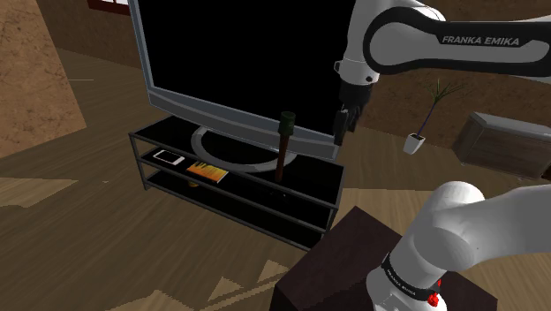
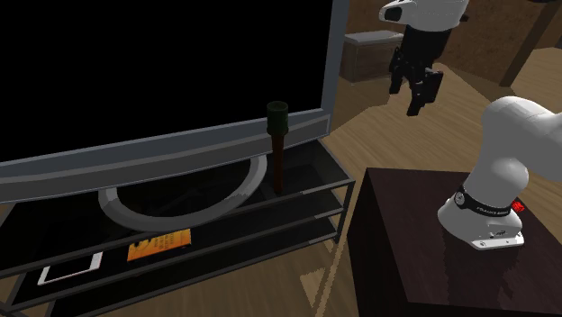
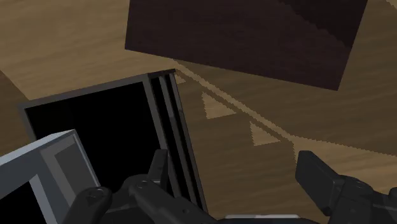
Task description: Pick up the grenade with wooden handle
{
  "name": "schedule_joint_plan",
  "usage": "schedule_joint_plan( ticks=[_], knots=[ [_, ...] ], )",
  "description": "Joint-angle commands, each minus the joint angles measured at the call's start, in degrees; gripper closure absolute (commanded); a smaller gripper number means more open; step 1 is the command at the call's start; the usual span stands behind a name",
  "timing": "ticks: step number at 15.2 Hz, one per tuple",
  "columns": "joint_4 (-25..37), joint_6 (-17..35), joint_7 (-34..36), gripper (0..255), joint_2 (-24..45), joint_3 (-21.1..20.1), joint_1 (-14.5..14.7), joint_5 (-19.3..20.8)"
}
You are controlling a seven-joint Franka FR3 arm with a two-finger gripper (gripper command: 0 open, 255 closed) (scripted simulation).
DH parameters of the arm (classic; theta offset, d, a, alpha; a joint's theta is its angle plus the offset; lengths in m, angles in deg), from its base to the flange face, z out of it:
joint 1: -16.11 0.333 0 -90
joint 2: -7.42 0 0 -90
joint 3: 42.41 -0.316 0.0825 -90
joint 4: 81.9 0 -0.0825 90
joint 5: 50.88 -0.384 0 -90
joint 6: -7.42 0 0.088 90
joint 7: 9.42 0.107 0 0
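the grenade with wooden handle (image 1: 283, 147) stands upright on the top shelf of a black tv stand (image 1: 137, 163), just in front of a big dark television (image 1: 221, 53) and beside the grey ring of its foot (image 1: 231, 157). its dark green head is up and the brown stick is down. in the second exterior view the grenade (image 2: 277, 144) shows near the stand's right end, with the screen's lower corner right behind its head.

the gripper (image 1: 343, 124) hangs in the air, up and to the shoulder view's right of the grenade, well apart from it and touching nothing. it points down. in the second exterior view the gripper (image 2: 417, 90) hovers past the television's edge, over the wooden floor (image 2: 387, 135). the wrist view has the gripper (image 3: 232, 162) with its two black fingers (image 3: 313, 173) standing far apart and nothing between them; beyond them lie the corner of the tv stand, the floor and the dark box (image 3: 254, 32) that carries the arm.

a white phone (image 1: 168, 158) and an orange card (image 1: 207, 171) lie flat on the stand, toward the shoulder view's left of the grenade; which shelf they rest on is hard to tell. a small potted plant (image 1: 422, 119) stands on the floor further back.
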State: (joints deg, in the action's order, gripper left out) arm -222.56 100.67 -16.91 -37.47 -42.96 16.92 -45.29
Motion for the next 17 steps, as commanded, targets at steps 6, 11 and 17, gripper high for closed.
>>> schedule_joint_plan(
  ticks=[6,11,17],
  knots=[
    [6.49,4.31,-11.86,0,10.39,6.22,1.11,2.13],
    [15.28,7.06,-23.78,0,21.84,11.28,2.77,1.65],
    [28.71,7.61,-38.27,0,36.58,15.47,4.29,-2.12]
  ],
)
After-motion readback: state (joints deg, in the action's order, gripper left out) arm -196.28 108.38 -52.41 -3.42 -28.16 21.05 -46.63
